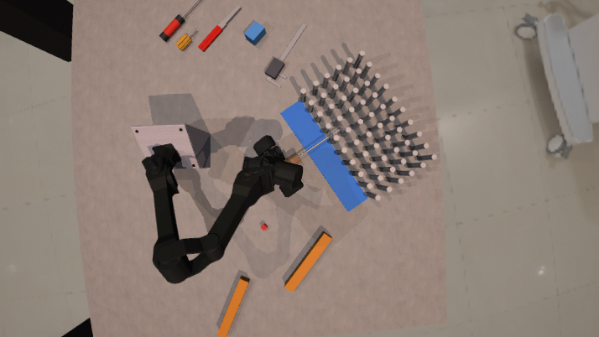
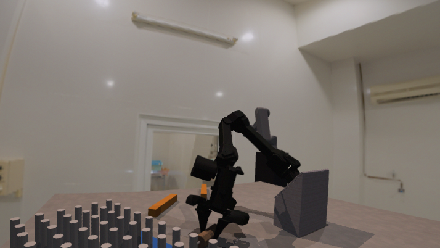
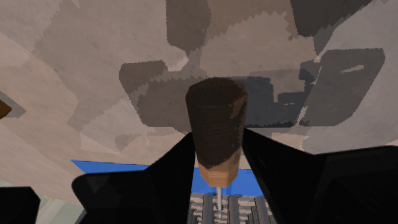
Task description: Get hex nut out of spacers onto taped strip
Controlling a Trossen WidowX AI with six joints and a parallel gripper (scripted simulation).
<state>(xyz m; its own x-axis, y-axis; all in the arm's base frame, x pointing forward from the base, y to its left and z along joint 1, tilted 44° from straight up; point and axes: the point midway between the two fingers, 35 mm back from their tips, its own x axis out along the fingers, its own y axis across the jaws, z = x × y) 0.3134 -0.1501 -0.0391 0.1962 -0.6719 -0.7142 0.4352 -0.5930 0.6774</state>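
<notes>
My gripper [image 2: 209,235] [image 3: 216,134] is shut on the brown wooden handle [image 1: 294,159] [image 2: 206,237] [image 3: 218,120] of a thin-shafted tool. The tool's metal shaft [image 1: 315,145] [image 3: 219,197] runs over the blue taped strip [image 1: 339,180] [image 3: 250,182], and its far end lies among the first rows of standing metal spacers [image 1: 377,197] [image 2: 39,228]. The spacers that show are upright. The hex nut cannot be made out in any view, and the tool's tip is hard to see between the spacers.
A dark block-handled tool [image 1: 274,67], a blue cube [image 1: 255,33], a red-handled tool [image 1: 210,38], a yellow-handled tool [image 1: 184,42] and a screwdriver [image 1: 172,28] lie at the top. Two orange bars [image 1: 308,261] [image 1: 234,308] and a small red cube [image 1: 263,227] lie below. The arm's wedge-shaped base [image 1: 199,147] [image 2: 314,200] stands left.
</notes>
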